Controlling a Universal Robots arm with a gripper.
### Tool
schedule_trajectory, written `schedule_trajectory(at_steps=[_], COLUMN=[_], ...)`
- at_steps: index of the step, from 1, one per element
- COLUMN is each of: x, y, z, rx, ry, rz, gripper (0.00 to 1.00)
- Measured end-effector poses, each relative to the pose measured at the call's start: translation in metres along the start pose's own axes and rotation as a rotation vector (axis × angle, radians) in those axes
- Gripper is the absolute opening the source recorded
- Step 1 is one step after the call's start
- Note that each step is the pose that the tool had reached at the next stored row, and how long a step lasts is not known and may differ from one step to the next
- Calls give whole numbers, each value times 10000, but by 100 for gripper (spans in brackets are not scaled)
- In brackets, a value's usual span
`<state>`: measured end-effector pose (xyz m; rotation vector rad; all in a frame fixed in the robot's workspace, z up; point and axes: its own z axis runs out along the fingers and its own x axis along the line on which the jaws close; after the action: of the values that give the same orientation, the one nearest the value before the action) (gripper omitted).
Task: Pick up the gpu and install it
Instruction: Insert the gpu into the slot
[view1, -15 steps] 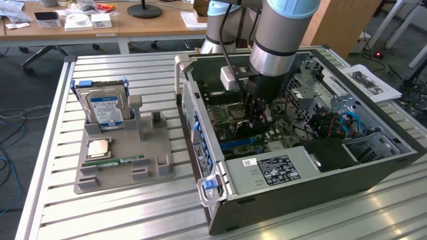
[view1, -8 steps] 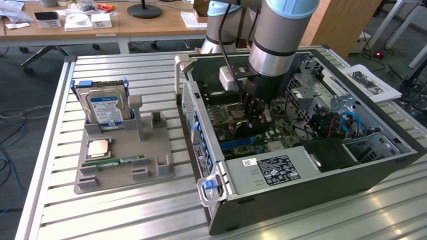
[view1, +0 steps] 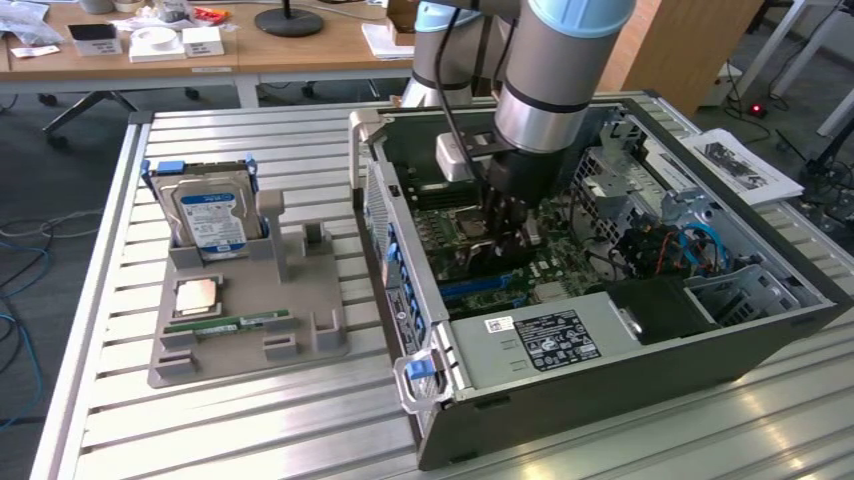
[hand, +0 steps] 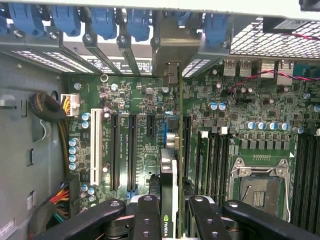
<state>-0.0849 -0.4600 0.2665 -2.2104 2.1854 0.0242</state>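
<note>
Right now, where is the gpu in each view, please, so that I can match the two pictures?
Exterior view: the gpu is low inside the open computer case, over the motherboard.
Wrist view: the gpu is edge-on, clamped in the gripper, expansion slots beside it.
Shared landmark: the CPU socket.

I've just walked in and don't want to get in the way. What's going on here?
The robot arm's gripper is down inside the open PC case, shut on the gpu. It holds the card on edge over the motherboard slots, with the bracket end toward the rear openings. Whether the card is seated can't be told. The hard drive and RAM stick sit on the grey tray beside the case.
</note>
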Motion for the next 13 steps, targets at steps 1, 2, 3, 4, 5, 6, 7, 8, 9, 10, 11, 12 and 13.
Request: schedule_trajectory(at_steps=[1,2,3,4,5,6,7,8,9,10,11,12,13], x=[0,0,0,2,2,3,3,3,3,3,3,3,3], y=[4,8,11,14,16,18,20,21,22,22,22,22,22], z=[0,0,2,4,7,9,13,15,15,16,17,17,17], rx=[0,0,1,1,0,-1,0,0,-1,-1,0,0,0], ry=[0,0,-1,-1,1,2,1,1,2,2,0,0,0], rz=[0,0,0,0,-1,0,1,1,1,2,1,1,2], gripper=[27,27,27,27,27,27,27,27,27,27,27,27,27])
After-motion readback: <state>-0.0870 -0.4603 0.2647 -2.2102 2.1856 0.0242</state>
